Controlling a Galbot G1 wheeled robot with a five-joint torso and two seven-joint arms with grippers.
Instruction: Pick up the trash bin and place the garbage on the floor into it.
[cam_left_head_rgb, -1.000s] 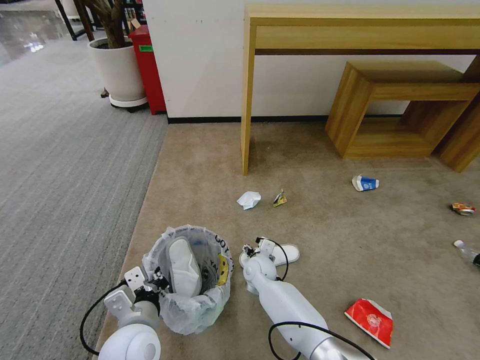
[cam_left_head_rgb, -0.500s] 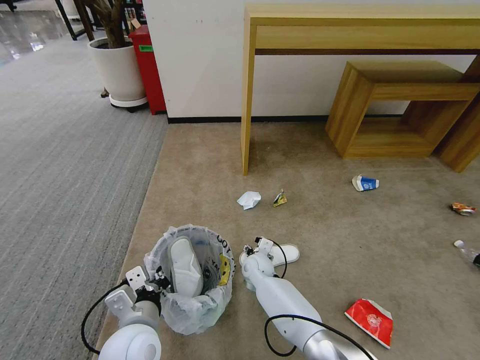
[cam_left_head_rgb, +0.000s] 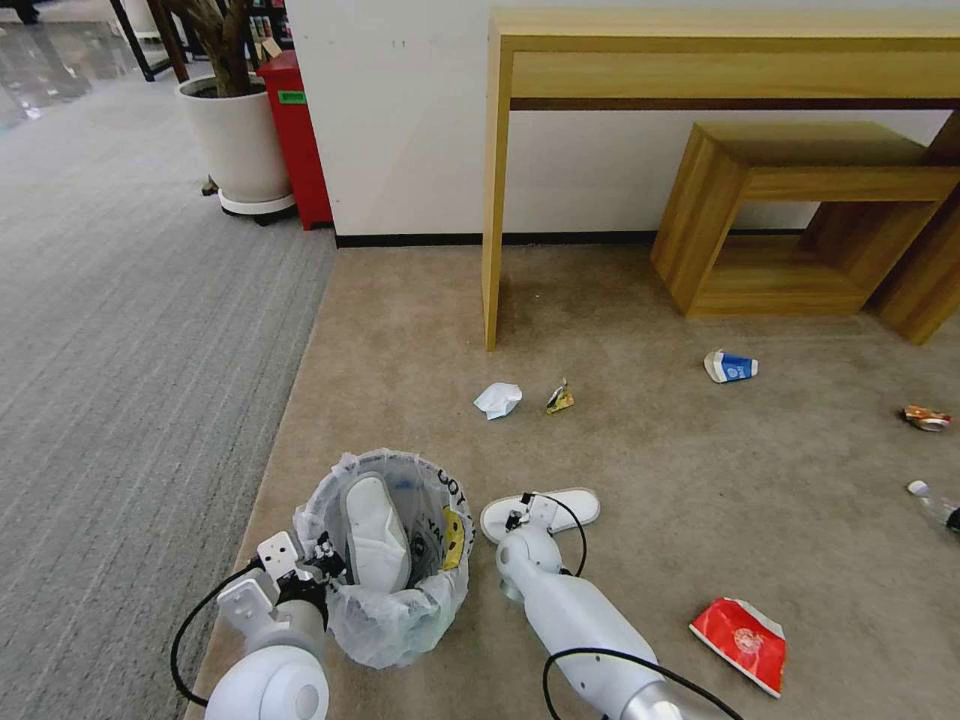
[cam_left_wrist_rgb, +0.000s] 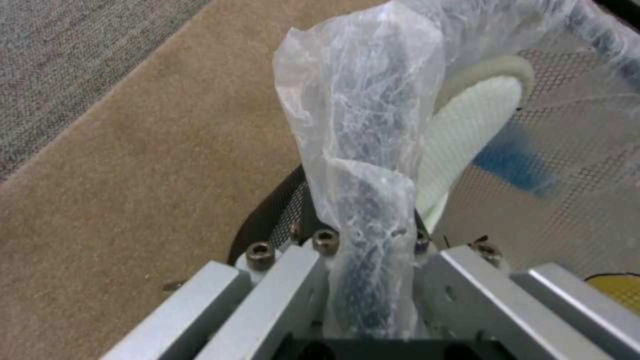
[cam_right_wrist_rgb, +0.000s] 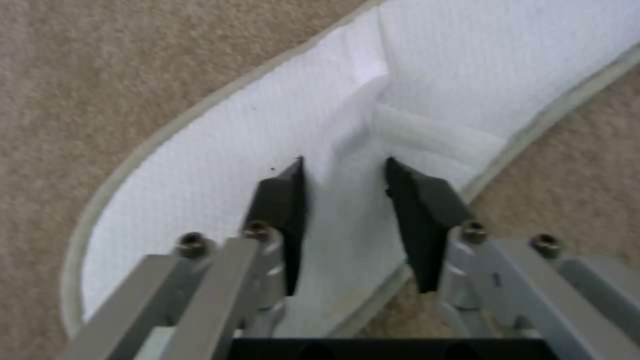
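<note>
Head view first: against the frame half a second back, my right arm has drawn in toward me and a little to the right, so the white slipper (cam_left_head_rgb: 545, 510) on the beige carpet (cam_left_head_rgb: 640, 440) now shows nearly whole, where before the wrist covered its near end; the trash bin (cam_left_head_rgb: 385, 560) and the left arm sit a touch to the right of where they were; the rest of the litter has not shifted. The slipper lies flat with its long axis running left to right, slightly tilted, heel end toward the right and away from the bin, toe end just beside the bin's rim. In the right wrist view the right gripper (cam_right_wrist_rgb: 343, 175) hovers over the slipper (cam_right_wrist_rgb: 267, 125) with its black fingers (cam_right_wrist_rgb: 283, 210) parted a narrow way, one each side of the raised strap fold; I see nothing clamped between them. The left gripper (cam_left_wrist_rgb: 370, 260) is closed on the bagged rim of the bin (cam_left_wrist_rgb: 360, 150), on its near-left side; a second slipper (cam_left_head_rgb: 372, 530) stands on end inside, insole up. Farther off lie a crumpled tissue (cam_left_head_rgb: 497, 399), a small yellow wrapper (cam_left_head_rgb: 559, 398), a blue-white paper cup (cam_left_head_rgb: 729, 366) and a red snack bag (cam_left_head_rgb: 740, 640).
</note>
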